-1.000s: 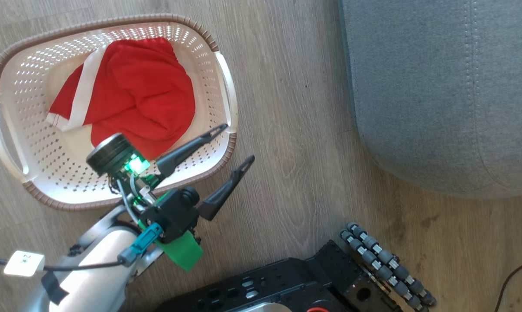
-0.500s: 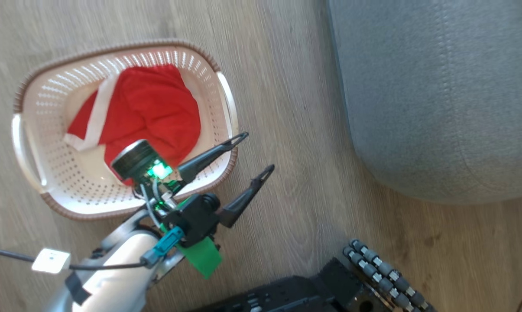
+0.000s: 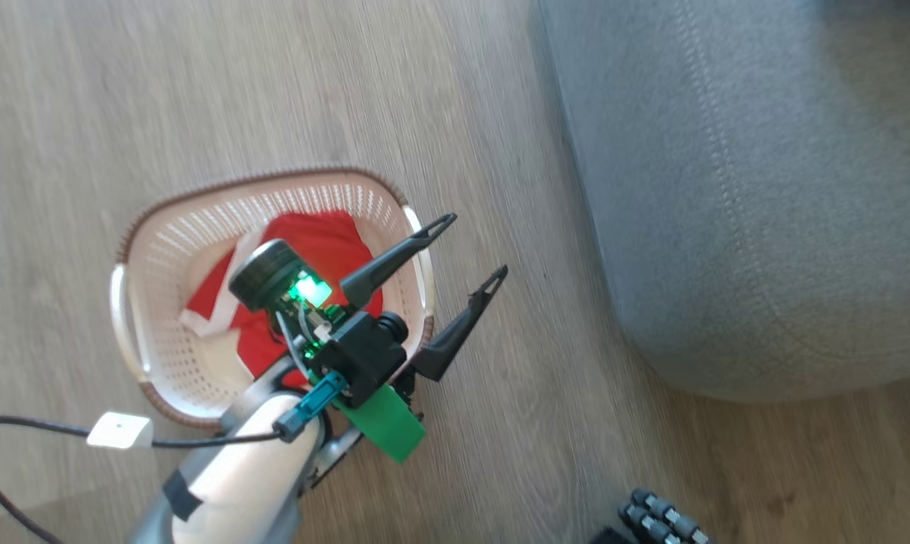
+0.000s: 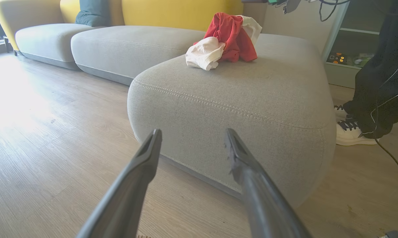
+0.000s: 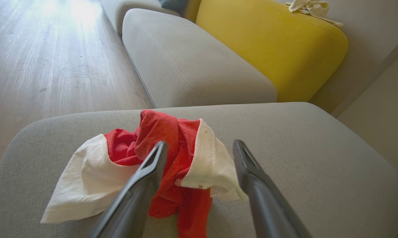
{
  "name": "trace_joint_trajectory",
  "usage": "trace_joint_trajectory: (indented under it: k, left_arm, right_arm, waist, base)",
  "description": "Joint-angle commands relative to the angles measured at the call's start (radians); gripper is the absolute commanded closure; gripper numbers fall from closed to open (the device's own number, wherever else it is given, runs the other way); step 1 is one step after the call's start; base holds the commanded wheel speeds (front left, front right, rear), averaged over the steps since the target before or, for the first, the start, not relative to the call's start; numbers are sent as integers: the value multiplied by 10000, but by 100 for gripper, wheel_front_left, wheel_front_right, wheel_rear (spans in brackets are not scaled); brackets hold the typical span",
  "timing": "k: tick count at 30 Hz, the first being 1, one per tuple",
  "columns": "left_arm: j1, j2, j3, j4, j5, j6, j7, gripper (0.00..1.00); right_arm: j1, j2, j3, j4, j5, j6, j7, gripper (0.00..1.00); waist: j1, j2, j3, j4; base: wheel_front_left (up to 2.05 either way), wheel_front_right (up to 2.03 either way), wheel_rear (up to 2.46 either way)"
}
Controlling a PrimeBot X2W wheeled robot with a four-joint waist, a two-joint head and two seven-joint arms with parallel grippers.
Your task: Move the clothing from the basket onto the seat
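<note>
Clothing point(image 4: 230, 36) is split: the red-and-white garment point(image 5: 182, 148) lies bunched on the seat point(image 5: 317, 148), mid-frame in the right wrist view, while the red garment with white trim point(image 3: 326, 238) lies in the basket point(image 3: 168, 257), lower left of the head view. Our right tool point(image 5: 200, 142) hangs spread and empty over the delivered piece. Our left tool point(image 3: 476, 245), also spread and empty, sits above the basket's right rim. We judge the second pick is next: swing it down and pinch a fold.
</note>
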Motion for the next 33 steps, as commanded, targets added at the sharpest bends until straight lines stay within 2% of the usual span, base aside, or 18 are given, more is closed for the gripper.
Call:
trace_joint_trajectory:
  k: [1, 6, 8, 18, 19, 22, 26, 27, 33]
  left_arm:
    - [233, -156, 359, -237, -46, 5, -51, 0]
    - [769, -687, 672, 16, -123, 7, -51, 0]
    - [1018, -912, 853, 137, -167, 14, -51, 0]
    - [1942, -1534, 2141, -9, -244, 129, -51, 0]
    - [1942, -1534, 2141, -9, -244, 129, -51, 0]
    - [2109, -1640, 2636, -88, -260, 213, -51, 0]
    - [2254, -1735, 3260, -81, -227, 496, -51, 0]
    - [2315, -1768, 3566, -60, -270, 721, -51, 0]
    - [2473, -1804, 4314, -48, -489, 1449, -51, 0]
  right_arm:
    - [140, -276, 270, -303, 94, -4, -57, 0]
    - [624, -134, 1394, -714, 579, -4, -134, 0]
    - [949, -114, 1899, -1275, 986, -4, -146, 0]
    - [4196, -346, 4400, -6293, 4209, -4, -153, 0]
    - [4196, -346, 4400, -6293, 4209, -4, -153, 0]
    - [5196, -477, 4886, -7777, 5011, -4, -153, 0]
    - [6426, -526, 5258, -9359, 5696, -4, -153, 0]
    - [7024, -455, 5353, -9980, 5894, -4, -154, 0]
    - [8685, 227, 5610, -11214, 6035, -4, -154, 0]
  waist:
    - [1, -1, -786, 156]
    - [1, -1, -1911, 351]
    - [1, -1, -2314, 450]
    - [1, -1, -3766, 1045]
    - [1, -1, -3766, 1045]
    - [1, -1, -3986, 1302]
    - [1, -1, -4258, 1700]
    - [1, -1, -4369, 1900]
    - [1, -1, -4502, 2344]
  base:
    - [0, 0, 0]
    - [0, 0, 0]
    - [0, 0, 0]
    - [0, 0, 0]
    - [0, 0, 0]
    - [0, 0, 0]
    - [0, 0, 0]
    - [0, 0, 0]
    - [0, 0, 0]
